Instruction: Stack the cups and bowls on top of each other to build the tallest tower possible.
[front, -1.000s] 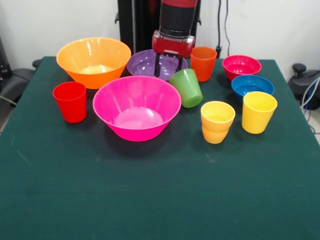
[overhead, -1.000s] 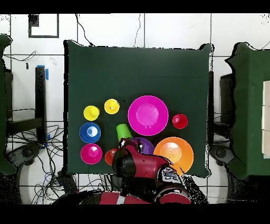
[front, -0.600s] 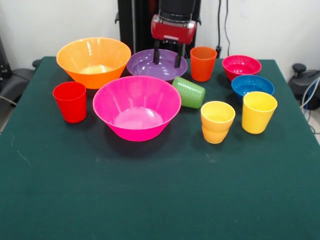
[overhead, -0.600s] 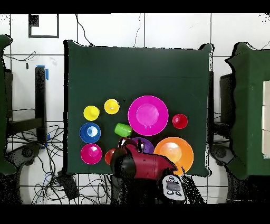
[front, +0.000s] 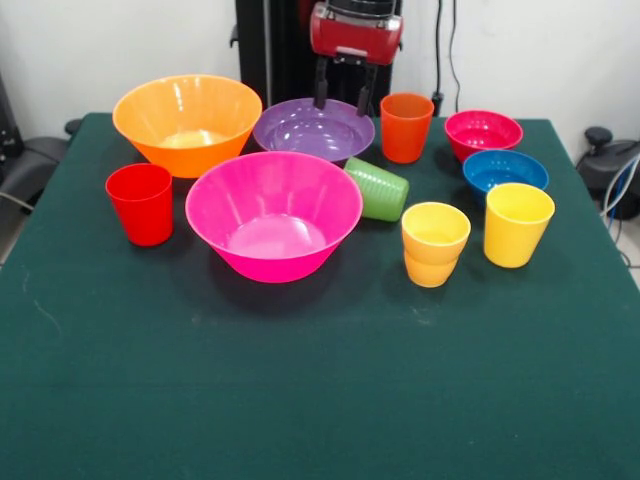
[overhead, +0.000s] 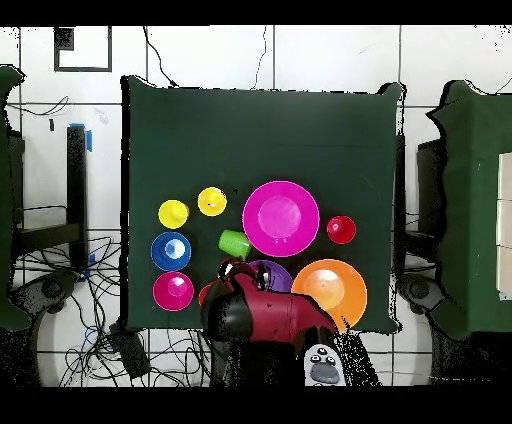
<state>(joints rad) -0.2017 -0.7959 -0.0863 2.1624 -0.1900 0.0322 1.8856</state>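
Note:
My gripper (front: 343, 98) hangs open and empty above the far rim of the purple bowl (front: 312, 128). The green cup (front: 378, 188) lies on its side just right of the big hot pink bowl (front: 273, 212), and shows as the green cup (overhead: 235, 243) from above. The orange bowl (front: 187, 120) stands far left with the red cup (front: 141, 203) in front of it. To the right are the orange cup (front: 406, 127), the crimson-pink bowl (front: 483, 133), the blue bowl (front: 505, 172) and two yellow cups (front: 434, 243) (front: 517, 223). Nothing is stacked.
The red arm (overhead: 265, 320) covers part of the purple bowl (overhead: 272, 272) and most of the orange cup in the overhead view. A green cloth (front: 320, 380) covers the table. Cables and chairs lie beyond its edges.
My gripper has risen and drawn back from the green cup. That cup was tilted at the fingers a second ago and now lies on its side on the cloth.

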